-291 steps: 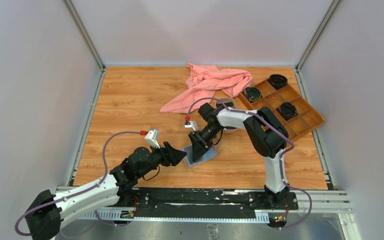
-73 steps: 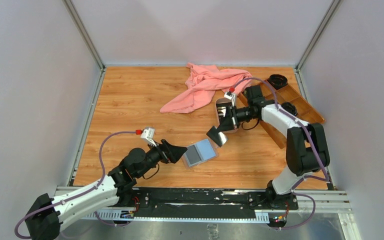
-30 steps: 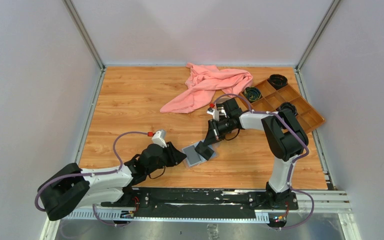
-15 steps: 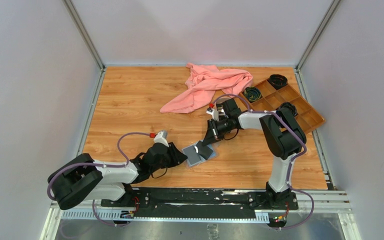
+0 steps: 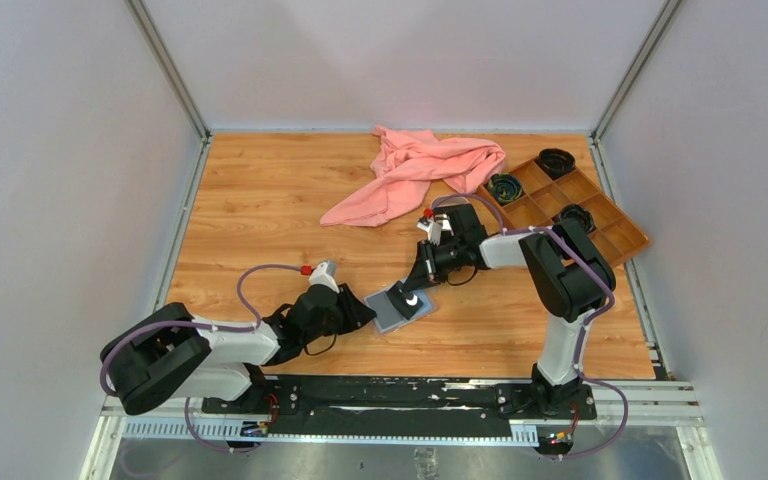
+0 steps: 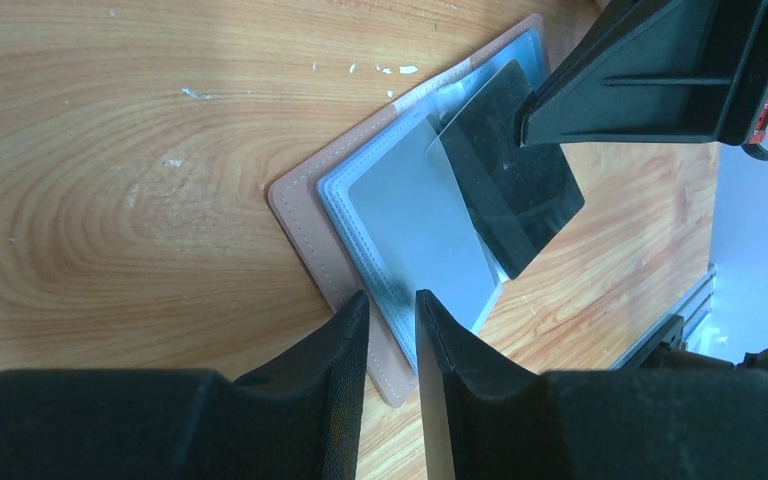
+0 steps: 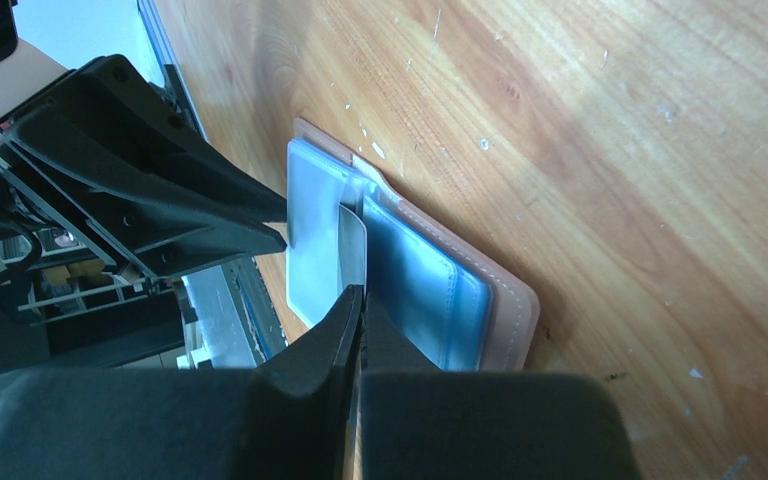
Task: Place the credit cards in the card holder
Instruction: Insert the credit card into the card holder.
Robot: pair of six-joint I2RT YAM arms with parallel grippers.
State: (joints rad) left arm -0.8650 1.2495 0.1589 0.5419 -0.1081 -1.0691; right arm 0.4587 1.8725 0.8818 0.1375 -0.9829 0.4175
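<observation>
Right jaws' card (image 6: 520, 170) at holder (image 6: 305, 215) edge

- The card holder (image 6: 332, 235) lies open and flat on the wood in front of me; pinkish-tan cover with pale stitching along its rim; a stack of grey-blue clear sleeves (image 7: 312, 240) fanned across its inside; my left pincer (image 6: 392, 310) straddles its near edge, jaws a little apart on the cover and sleeve edges.
- One credit card (image 6: 510, 165), black and thin, stands tilted over the sleeves, its lower edge down among them near the fold; my right pincer (image 7: 357, 300) pinches its upper end, jaws closed tight.
</observation>
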